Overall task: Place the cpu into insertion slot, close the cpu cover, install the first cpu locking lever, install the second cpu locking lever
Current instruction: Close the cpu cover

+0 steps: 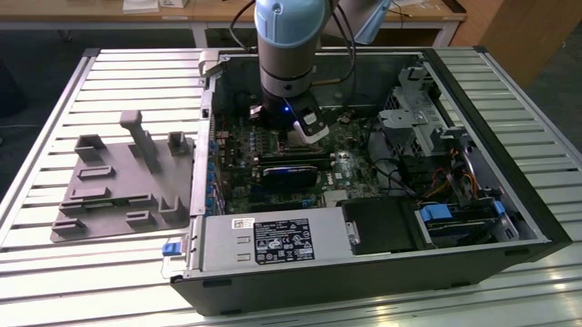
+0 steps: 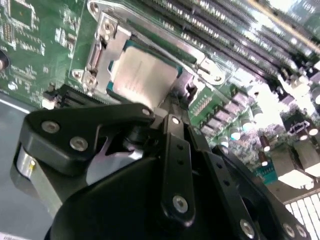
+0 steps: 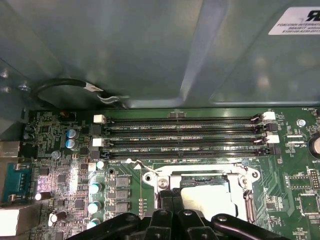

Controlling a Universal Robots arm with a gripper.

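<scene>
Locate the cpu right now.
In the second wrist view the cpu lies in the insertion slot on the green motherboard, beside the long memory slots.

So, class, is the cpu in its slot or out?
In. In both wrist views the cpu lies flat inside the slot, silvery rim around it, just beyond the gripper.

site: robot lab / assy wkshp | evid: slatted metal surface (image 1: 82, 272) w/ opened PC case (image 1: 364, 279) mid-surface, bare mobo (image 3: 60, 185) inside | grey jig plate (image 1: 109, 197) nr surface edge at the exterior view's left | robot arm (image 1: 289, 48) | wooden desks (image 1: 227, 13) past far edge
</scene>
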